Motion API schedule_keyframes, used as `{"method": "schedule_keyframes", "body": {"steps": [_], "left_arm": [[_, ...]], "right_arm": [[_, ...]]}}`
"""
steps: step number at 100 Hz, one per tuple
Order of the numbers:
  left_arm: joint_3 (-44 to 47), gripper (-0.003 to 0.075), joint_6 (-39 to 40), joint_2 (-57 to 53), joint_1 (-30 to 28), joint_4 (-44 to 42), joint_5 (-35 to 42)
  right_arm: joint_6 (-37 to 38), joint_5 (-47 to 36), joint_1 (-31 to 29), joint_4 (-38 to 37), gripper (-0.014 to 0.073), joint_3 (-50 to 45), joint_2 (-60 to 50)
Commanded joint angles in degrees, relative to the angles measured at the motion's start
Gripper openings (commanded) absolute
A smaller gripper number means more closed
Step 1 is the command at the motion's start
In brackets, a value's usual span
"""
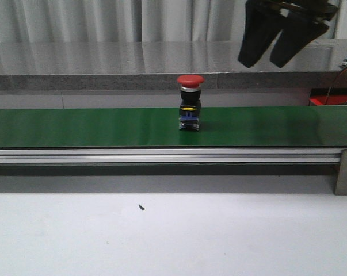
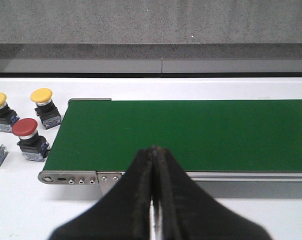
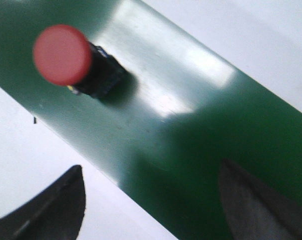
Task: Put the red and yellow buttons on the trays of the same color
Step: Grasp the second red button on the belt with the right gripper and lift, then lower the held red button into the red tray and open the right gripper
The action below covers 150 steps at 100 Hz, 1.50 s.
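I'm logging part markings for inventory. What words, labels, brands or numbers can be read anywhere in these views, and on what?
None can be read.
Red button on the green belt: a small yellow patch on its body, too small to show any text.
Buttons beside the belt end: no legible markings.

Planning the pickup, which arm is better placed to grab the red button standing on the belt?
Right. Its open pincer hangs above the green belt near the red-capped round push button, which shows in its wrist view. The left pincer is shut, no button ahead.
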<state>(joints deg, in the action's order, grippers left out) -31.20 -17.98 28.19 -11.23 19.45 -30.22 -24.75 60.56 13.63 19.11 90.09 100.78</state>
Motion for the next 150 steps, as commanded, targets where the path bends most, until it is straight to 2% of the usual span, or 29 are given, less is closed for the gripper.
{"method": "schedule_keyframes", "body": {"steps": [1, 21, 45, 54, 66, 94, 102, 123, 150], "left_arm": [[-1.6, -0.002, 0.0, 0.2, 0.3, 1.4, 4.4], [-1.6, -0.002, 0.0, 0.2, 0.3, 1.4, 4.4], [-1.6, -0.002, 0.0, 0.2, 0.3, 1.4, 4.4], [-1.6, -0.002, 0.0, 0.2, 0.3, 1.4, 4.4], [-1.6, -0.002, 0.0, 0.2, 0.3, 1.4, 4.4], [-1.6, -0.002, 0.0, 0.2, 0.3, 1.4, 4.4], [-1.6, -0.002, 0.0, 0.2, 0.3, 1.4, 4.4], [-1.6, -0.002, 0.0, 0.2, 0.3, 1.4, 4.4], [-1.6, -0.002, 0.0, 0.2, 0.3, 1.4, 4.4]], "right_arm": [[-0.7, -3.0, 1.9, 1.4, 0.0552, 1.2, -2.8], [-0.7, -6.4, 5.0, 1.4, 0.0552, 1.2, -0.5], [-0.7, -11.0, 5.5, 1.5, 0.0549, 1.5, 2.6], [-0.7, -11.8, 5.5, 1.5, 0.0523, 1.5, 3.8], [-0.7, -12.7, 5.5, 1.5, 0.0451, 1.6, 4.9], [1.0, -8.0, 4.8, 1.1, 0.0139, 3.0, 4.9], [1.2, -5.9, 3.9, 1.1, 0.0105, 4.5, 4.7], [1.3, -2.3, -2.0, 1.0, 0.0105, 11.8, 4.4], [1.3, -4.6, -17.3, 2.1, 0.0105, 18.7, 6.1]]}}
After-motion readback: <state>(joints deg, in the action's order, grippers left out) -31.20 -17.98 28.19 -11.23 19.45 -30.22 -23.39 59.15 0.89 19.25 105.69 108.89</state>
